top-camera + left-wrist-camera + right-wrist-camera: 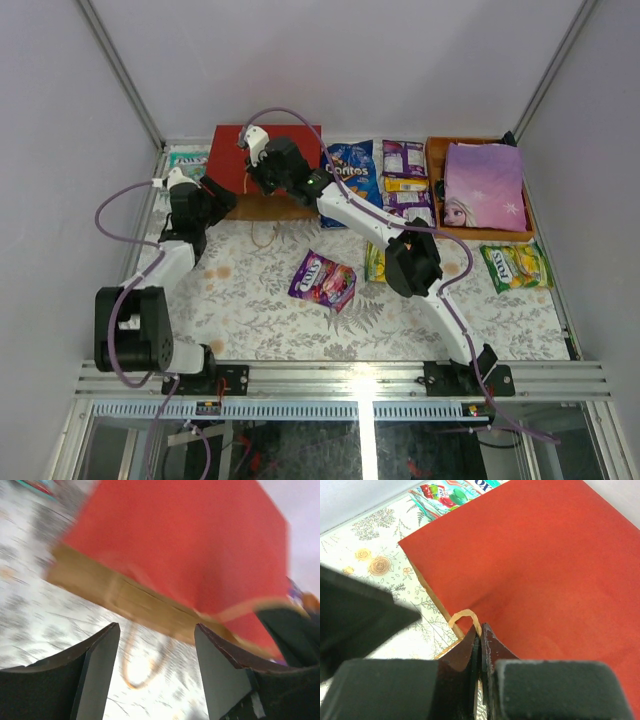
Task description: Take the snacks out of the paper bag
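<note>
Seemingly, right fingers (495, 647) pinch the paper bag (545, 570) handle (462, 614).

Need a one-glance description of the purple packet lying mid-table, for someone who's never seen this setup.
Find the red paper bag at the far edge of the floral table. Come toward the arm bases to the middle, where the purple packet lies tilted. It is the only purple one away from the far row beside the blue Doritos bag, and the packet nearest the front.

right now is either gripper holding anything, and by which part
The right gripper is shut on the paper bag, pinching its tan cord handle at the mouth edge. The left gripper is open, holding nothing.
</note>
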